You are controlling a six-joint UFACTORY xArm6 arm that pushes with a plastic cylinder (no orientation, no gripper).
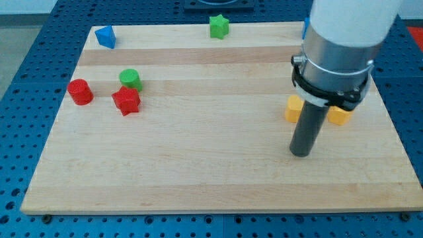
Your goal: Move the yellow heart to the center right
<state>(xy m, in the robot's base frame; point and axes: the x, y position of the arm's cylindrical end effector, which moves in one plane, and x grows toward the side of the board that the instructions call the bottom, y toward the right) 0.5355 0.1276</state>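
Two yellow pieces show at the view's right, partly hidden behind my rod: one (pixel 294 108) on the rod's left, one (pixel 339 115) on its right. I cannot tell which is the heart, or their full shapes. My tip (pixel 301 153) rests on the board just below and between them, slightly nearer the left piece, not visibly touching either.
The wooden board (pixel 198 172) lies on a blue perforated table. A red cylinder (pixel 80 91), a green cylinder (pixel 130 79) and a red star (pixel 125 100) cluster at the left. A blue block (pixel 105 36) sits top left, a green star (pixel 219 26) top centre. A blue sliver (pixel 306 28) shows behind the arm.
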